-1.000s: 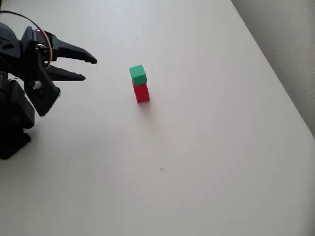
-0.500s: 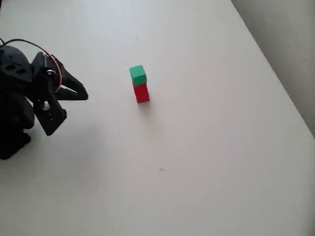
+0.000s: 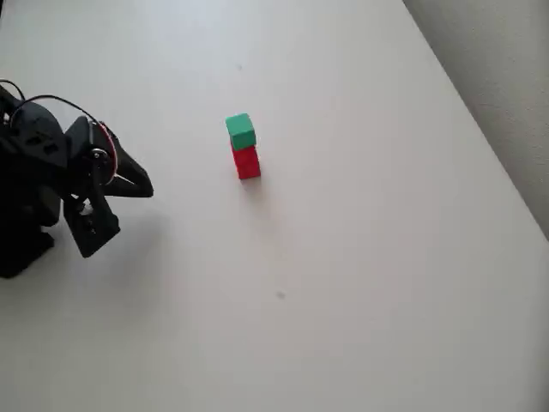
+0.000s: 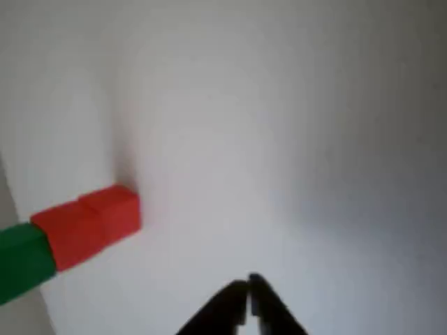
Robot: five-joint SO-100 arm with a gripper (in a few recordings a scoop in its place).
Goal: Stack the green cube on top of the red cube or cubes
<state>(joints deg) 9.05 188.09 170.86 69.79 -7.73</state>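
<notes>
The green cube sits on top of the red cube or cubes near the middle of the white table in the overhead view. In the wrist view, which lies on its side, the red block has the green cube at its left end. My black gripper is well to the left of the stack, apart from it, with its fingers closed together and nothing held. The fingertips meet at the bottom of the wrist view.
The white table runs to an edge at the right, with grey floor beyond. The black arm base stands at the left edge. A small dark speck marks the table.
The gripper has closed and pulled back left and downward in the overhead view, away from the stack. The green cube stays on the red block.
</notes>
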